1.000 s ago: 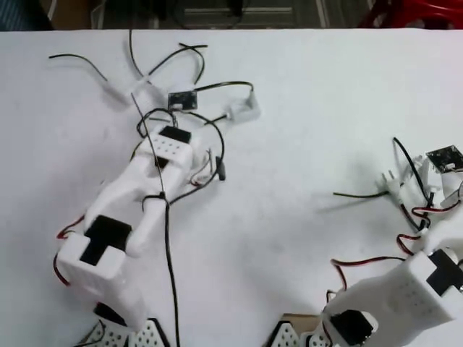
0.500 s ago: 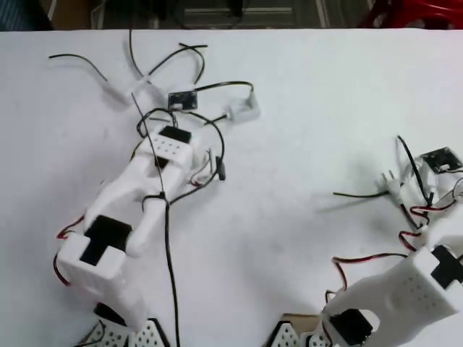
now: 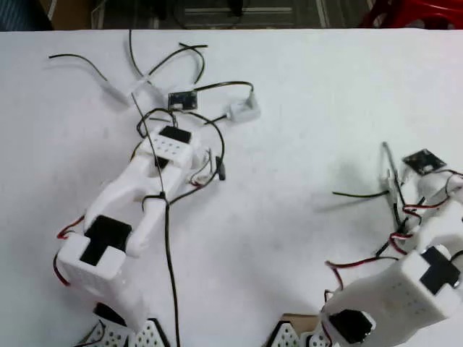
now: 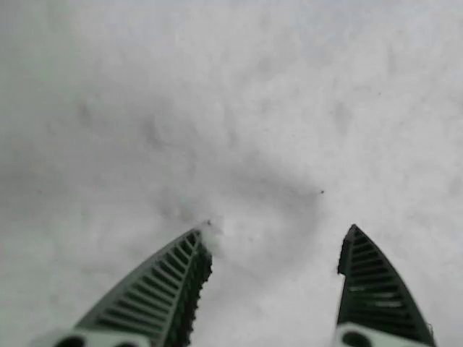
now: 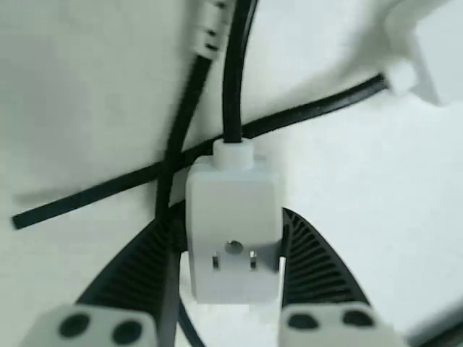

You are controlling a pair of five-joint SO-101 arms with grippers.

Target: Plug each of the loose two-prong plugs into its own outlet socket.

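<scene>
**High view.** The left arm (image 3: 134,195) lies stretched across the white table (image 3: 304,87). Just past its far end sits a white connector block (image 3: 244,110) on a black cord. Beside that block is a tangle of black cords with slim white cord ends (image 3: 116,92). Well apart from the left arm, at the far end of the right arm (image 3: 405,289), a white cord-end piece (image 3: 393,186) sits among black and red wires. Whether it is a plug or a socket cannot be told from here.

**Left wrist view.** The left gripper (image 4: 278,235) hangs over bare table, its ribbed fingers (image 4: 163,289) spread wide with nothing between them.

**Right wrist view.** The right gripper (image 5: 230,220) has its fingers (image 5: 311,264) closed against both sides of a white socket block (image 5: 231,217). The face of this block shows two slots and a round hole. A black cord (image 5: 233,72) leaves its far end, and further black cords cross behind it. This block is well apart from the left arm.
</scene>
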